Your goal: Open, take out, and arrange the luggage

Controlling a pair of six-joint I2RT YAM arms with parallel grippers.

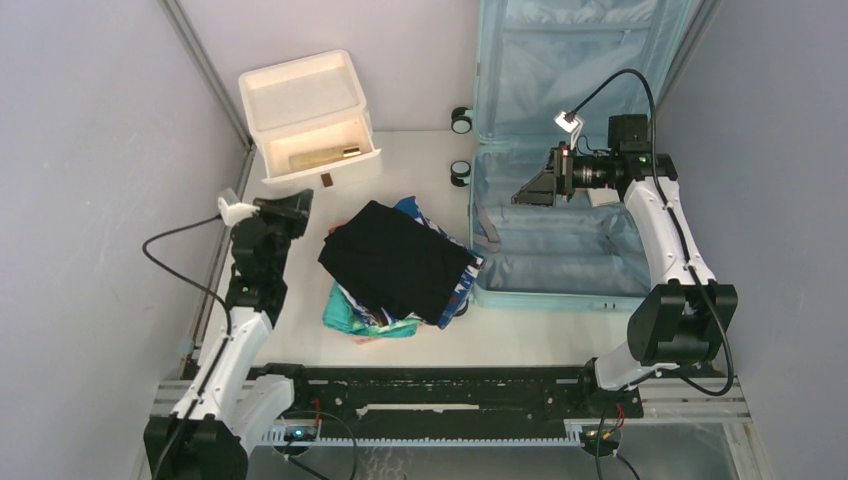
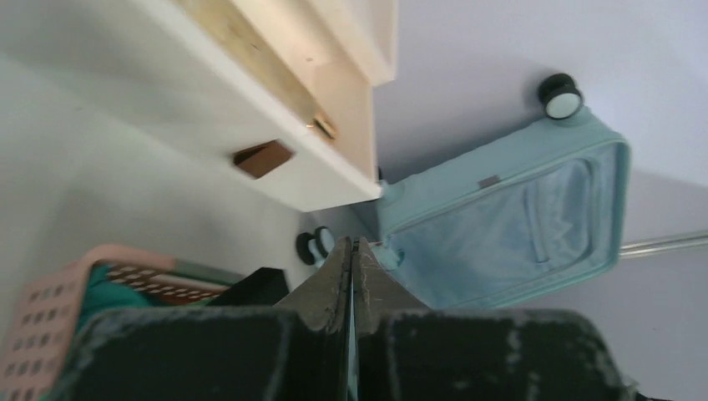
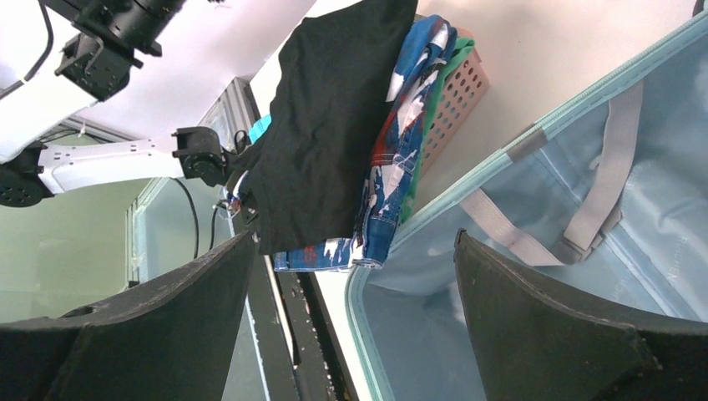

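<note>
While the left pincer (image 2: 351,251) has its two fingers pressed flat together with nothing between them, it sits at the left-centre of the top view, just below the white drawer box (image 1: 310,115) in the upper left. That box has its lower drawer pulled out, with a brown tab on the front.

Over to the right half of the frame: the luggage (image 1: 560,260) lies wide open, its base flat on the tabletop (image 1: 420,160) and its lid (image 1: 580,60) standing upright against the back wall at the upper right. Two wheels (image 1: 461,120) poke out on its left side, near the top centre. Grey straps (image 3: 601,192) lie across the pale blue lining of the base.

The right pincer (image 3: 355,236) hangs over the upper part of that base, pointing left, with its fingers spread far apart and nothing held between them.

Dead centre of the top view sits a heap of clothing. A black garment (image 1: 395,260) is draped on top, with blue-and-white patterned cloth (image 3: 401,142) and some green cloth showing under it. The wrist views show a pink basket (image 2: 50,309) beneath the pile. The heap's right edge comes right up against the luggage's left rim.
</note>
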